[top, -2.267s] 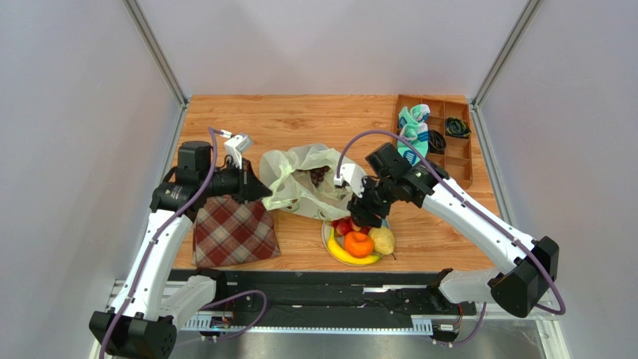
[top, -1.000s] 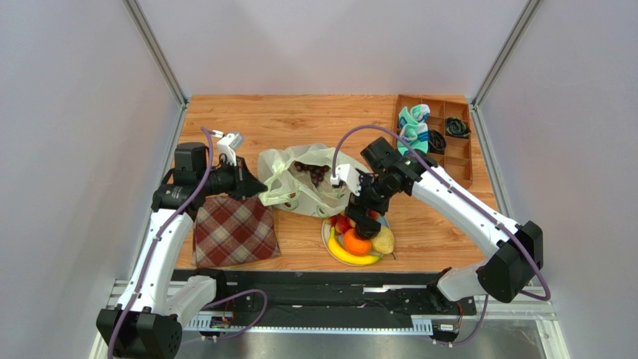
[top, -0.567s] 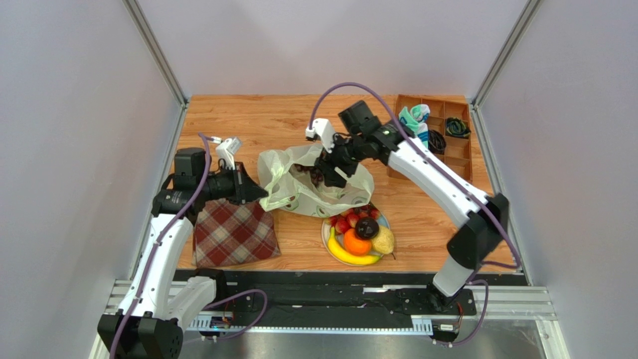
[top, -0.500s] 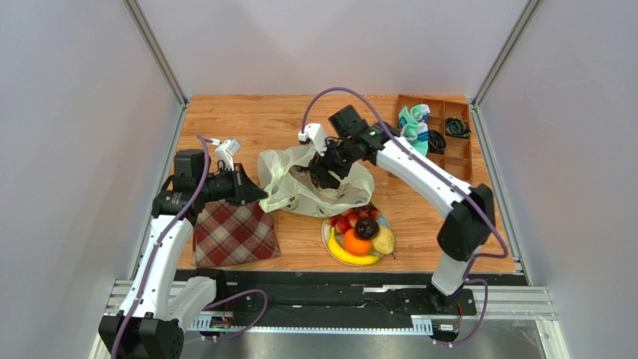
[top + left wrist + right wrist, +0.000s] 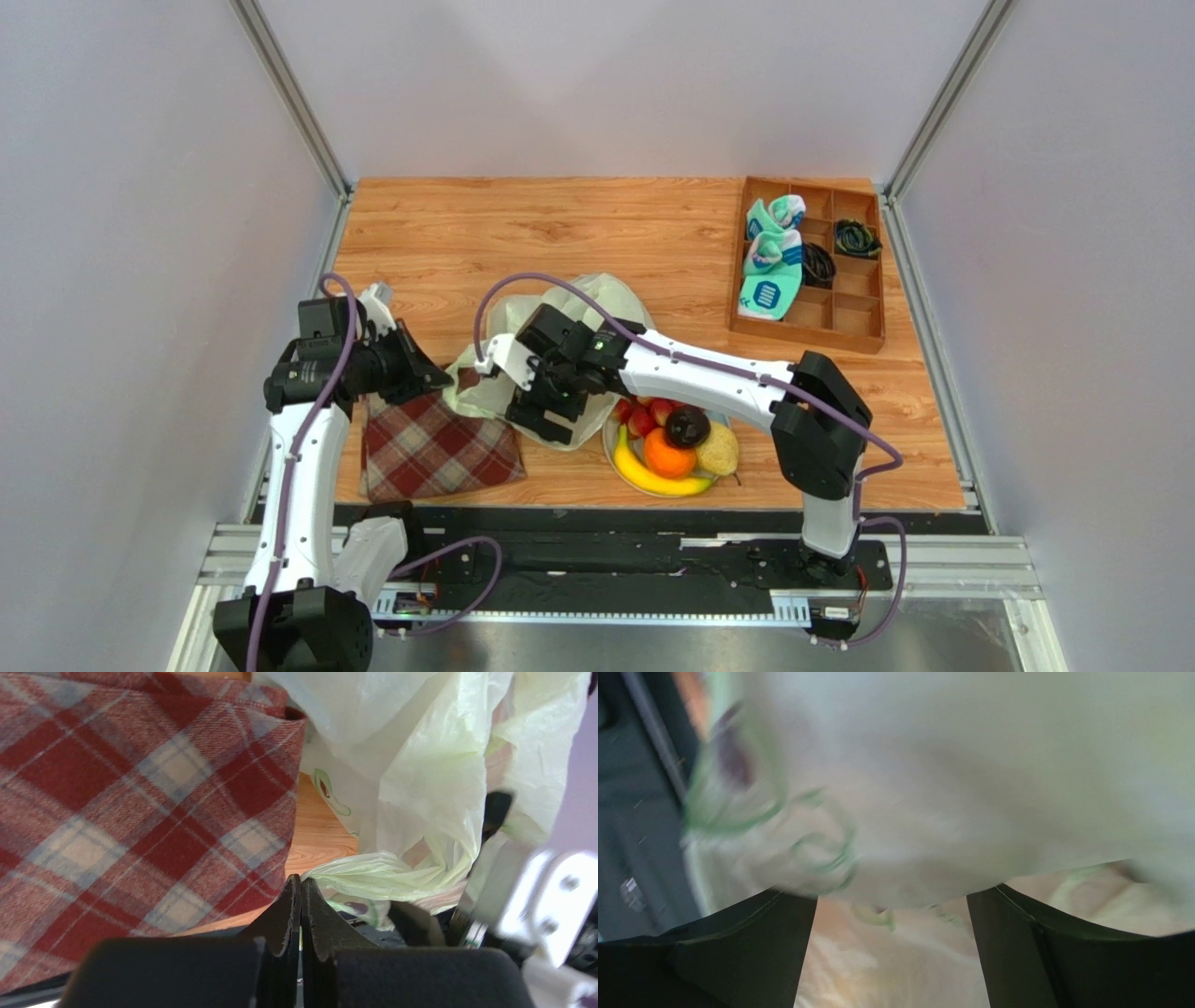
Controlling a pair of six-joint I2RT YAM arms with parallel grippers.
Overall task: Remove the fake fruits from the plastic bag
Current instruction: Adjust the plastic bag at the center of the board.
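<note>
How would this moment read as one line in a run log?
left end effector: shut on plastic bag | right end effector: open against bag | visible fake fruits: on plate

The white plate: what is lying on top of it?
A banana, an orange, a pear, a dark plum and small red apples. The right arm crosses the plate's far rim, hiding whatever lies there.

The plastic bag (image 5: 606,298) lies behind and between the cloth (image 5: 435,451), left, and the fake fruits (image 5: 673,445), right.
</note>
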